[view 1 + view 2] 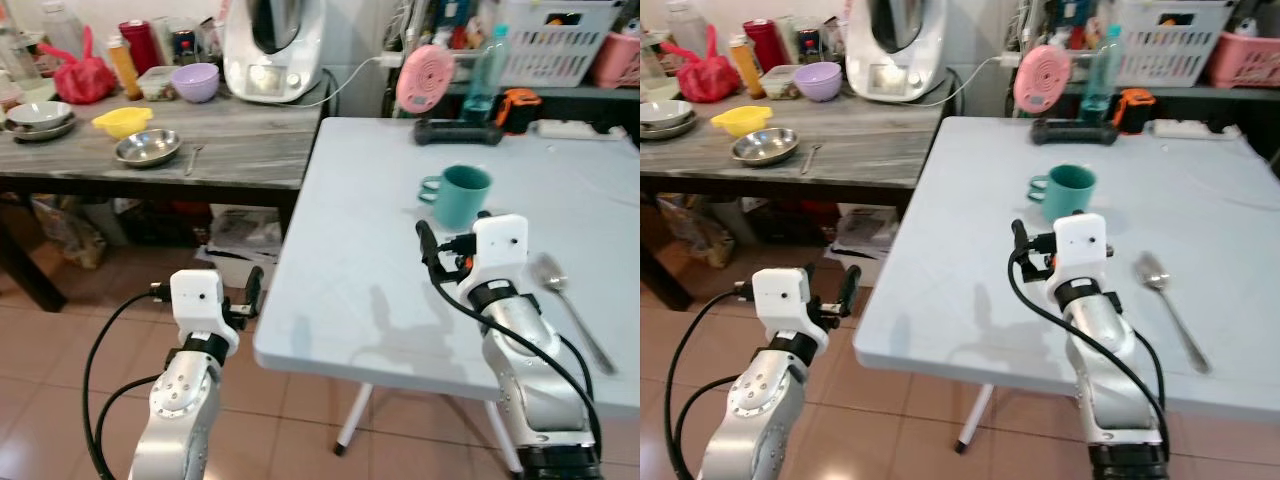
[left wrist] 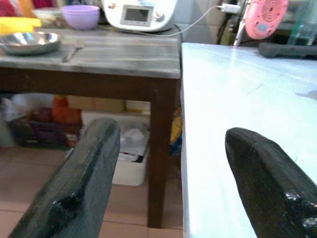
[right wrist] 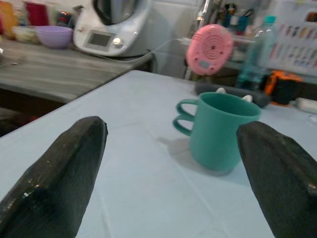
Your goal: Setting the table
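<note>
A teal mug (image 1: 458, 194) stands upright on the pale blue table (image 1: 350, 260), and a metal spoon (image 1: 570, 305) lies to its right near the front edge. My right gripper (image 3: 171, 128) hovers open well above the table, a short way in front of the mug (image 3: 218, 131), holding nothing. My left gripper (image 2: 172, 131) is open and empty, held low beside the table's left front corner. On the wooden side table (image 1: 250, 150) at the left sit a steel bowl (image 1: 147, 147), a yellow bowl (image 1: 122, 121), a purple bowl (image 1: 195, 81) and a utensil (image 1: 193, 158).
A white kitchen appliance (image 1: 273, 50) stands at the back of the wooden table, with stacked dishes (image 1: 40, 117) at the far left. A pink fan (image 1: 425, 78), a bottle (image 1: 484, 72) and a basket (image 1: 555, 40) line the far side. Boxes sit under the wooden table.
</note>
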`<state>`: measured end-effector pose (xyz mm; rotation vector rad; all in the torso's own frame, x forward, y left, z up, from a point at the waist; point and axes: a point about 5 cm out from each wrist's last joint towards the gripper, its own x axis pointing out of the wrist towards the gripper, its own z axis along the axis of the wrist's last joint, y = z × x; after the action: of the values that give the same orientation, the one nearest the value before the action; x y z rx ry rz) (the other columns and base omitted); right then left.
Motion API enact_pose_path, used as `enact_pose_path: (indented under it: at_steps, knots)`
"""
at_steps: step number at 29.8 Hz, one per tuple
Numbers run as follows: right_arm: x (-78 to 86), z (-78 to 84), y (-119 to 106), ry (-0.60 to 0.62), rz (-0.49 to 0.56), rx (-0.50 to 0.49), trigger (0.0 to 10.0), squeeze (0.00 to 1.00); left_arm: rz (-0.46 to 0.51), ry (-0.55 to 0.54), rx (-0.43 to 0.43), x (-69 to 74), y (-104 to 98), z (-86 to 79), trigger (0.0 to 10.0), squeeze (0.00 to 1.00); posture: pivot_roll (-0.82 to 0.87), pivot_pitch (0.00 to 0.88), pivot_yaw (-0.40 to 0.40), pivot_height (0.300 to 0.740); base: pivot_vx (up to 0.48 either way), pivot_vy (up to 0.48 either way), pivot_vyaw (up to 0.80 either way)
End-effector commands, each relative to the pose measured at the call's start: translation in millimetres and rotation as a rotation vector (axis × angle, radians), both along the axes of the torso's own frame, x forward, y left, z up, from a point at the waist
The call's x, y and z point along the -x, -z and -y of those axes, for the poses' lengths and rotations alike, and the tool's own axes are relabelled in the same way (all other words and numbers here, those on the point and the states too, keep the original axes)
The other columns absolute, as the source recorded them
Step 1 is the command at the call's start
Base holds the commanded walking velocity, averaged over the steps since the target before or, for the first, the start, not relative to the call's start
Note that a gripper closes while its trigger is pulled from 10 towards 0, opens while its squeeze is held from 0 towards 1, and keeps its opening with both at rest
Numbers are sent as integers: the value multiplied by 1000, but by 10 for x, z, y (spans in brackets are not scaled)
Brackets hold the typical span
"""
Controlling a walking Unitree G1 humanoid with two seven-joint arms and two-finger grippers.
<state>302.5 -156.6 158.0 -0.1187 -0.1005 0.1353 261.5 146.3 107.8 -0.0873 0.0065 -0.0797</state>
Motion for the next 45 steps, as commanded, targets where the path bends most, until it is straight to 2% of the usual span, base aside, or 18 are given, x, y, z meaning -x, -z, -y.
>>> enact_pose_path:
  at_steps: [1, 16, 21, 27, 30, 32, 34, 40, 45]
  knots:
    - [-9, 22, -50, 11, 21, 8, 10000, 0, 8, 3, -3, -9, -32, -7, 10000, 0, -143, 37, 61, 740, 0, -405, 0]
    - [1, 142, -15, 99, 15, 16, 10000, 0, -13, 12, -18, 2, 6, 2, 10000, 0, -147, 48, 72, 740, 0, -344, 0]
    - [2, 177, 7, 134, 1, -9, 10000, 0, -14, 21, -17, 3, 8, 12, 10000, 0, -147, 52, 74, 740, 0, -123, 0]
    - [-4, 175, 48, 148, -28, -50, 10000, 0, -15, 93, -1, 14, 4, 51, 10000, 0, -144, 62, 80, 740, 0, 0, 0]
    - [7, 127, 121, 131, -61, -64, 10000, 0, -9, 177, -24, 42, -5, 112, 10000, 0, -141, 68, 85, 740, 0, 0, 0]
    - [9, 110, 130, 123, -65, -69, 10000, 0, -8, 186, -32, 44, -6, 116, 10000, 0, -141, 71, 88, 740, 0, 0, 0]
    - [4, -3, 154, 74, -79, -86, 10000, 0, -9, 198, -42, 49, -4, 113, 10000, 0, -141, 71, 92, 740, 0, 0, 0]
    - [-23, -158, 195, 27, -107, -120, 10000, 0, -12, 223, -38, 52, -10, 108, 10000, 0, -137, 76, 93, 740, 0, 0, 0]
    - [-66, -296, 225, -8, -127, -126, 10000, 0, -5, 317, -41, 106, -20, 152, 10000, 0, -125, 86, 85, 740, 0, 0, 0]
